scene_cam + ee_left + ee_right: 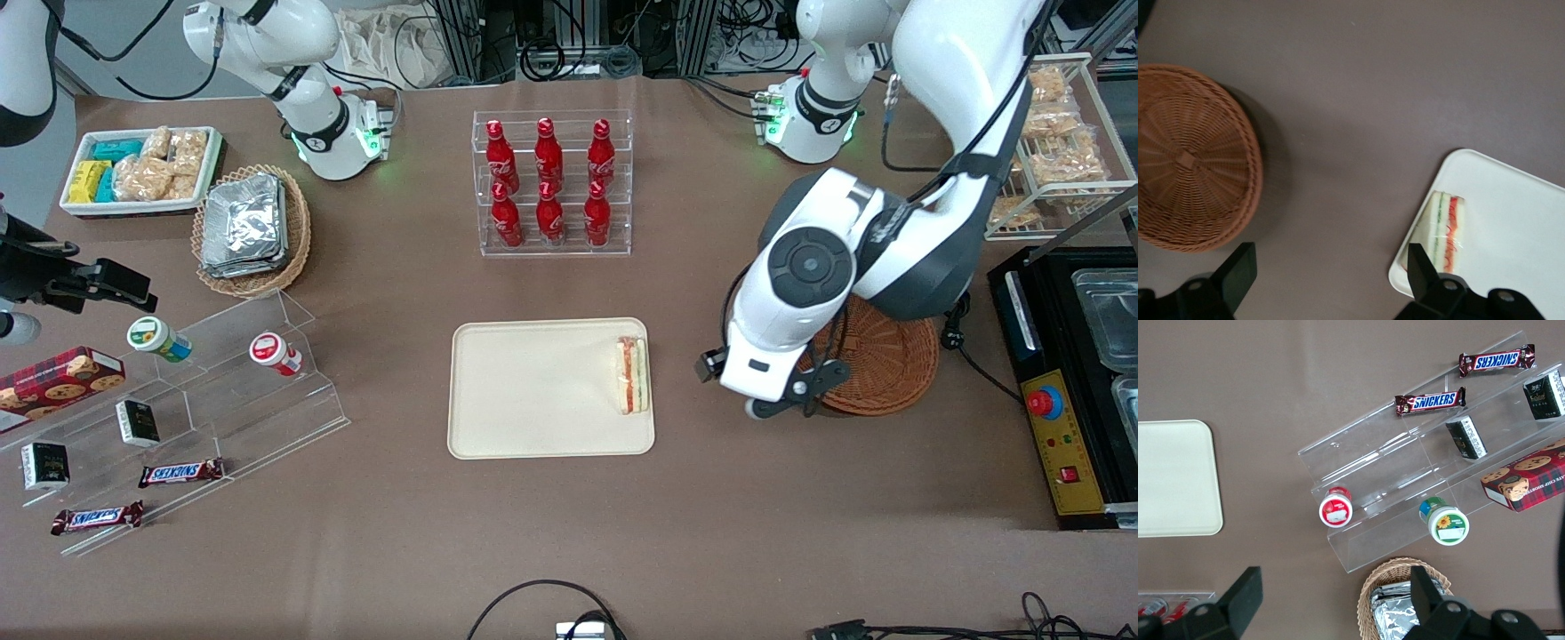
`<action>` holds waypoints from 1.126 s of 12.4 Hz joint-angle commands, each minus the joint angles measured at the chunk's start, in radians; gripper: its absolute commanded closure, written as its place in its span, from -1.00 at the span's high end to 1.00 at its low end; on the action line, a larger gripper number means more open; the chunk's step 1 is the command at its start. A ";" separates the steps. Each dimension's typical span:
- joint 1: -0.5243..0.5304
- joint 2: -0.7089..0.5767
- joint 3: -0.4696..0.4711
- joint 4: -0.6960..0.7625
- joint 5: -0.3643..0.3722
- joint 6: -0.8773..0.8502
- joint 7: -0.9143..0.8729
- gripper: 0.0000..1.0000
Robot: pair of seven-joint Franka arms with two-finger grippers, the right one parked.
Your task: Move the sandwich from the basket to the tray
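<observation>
- Front view: the sandwich (pixel 632 375) is lying on the tray (pixel 533 391), at the edge nearest the basket (pixel 880 364).
- Left wrist view: the tool (pixel 1328 280) is hanging open and empty above the worktop (pixel 1358 100), between basket and tray.
- The job is looking done; next, the arm only needs lifting away.

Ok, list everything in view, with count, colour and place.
sandwich: one, white with red filling, on the tray's edge nearest the brown basket
tray: one, cream, table centre
brown basket: one, reddish-brown, empty, beside the tray, partly under the working arm
bottles: six, red, in a clear rack farther from the camera than the tray
tan basket: one, holding foil packs, toward the parked arm's end
white bin: one, holding snacks, beside the tan basket
chocolate bars: two, brown, on the clear stepped stand
end effector: one, black, open, above bare table between brown basket and tray
</observation>
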 commanded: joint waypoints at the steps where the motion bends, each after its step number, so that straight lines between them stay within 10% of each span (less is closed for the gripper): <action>1: -0.002 -0.181 0.096 -0.196 -0.064 0.081 0.060 1.00; 5: -0.129 -0.379 0.395 -0.348 -0.262 0.100 0.391 1.00; 14: 0.061 -0.318 0.409 -0.085 -0.292 -0.229 0.907 1.00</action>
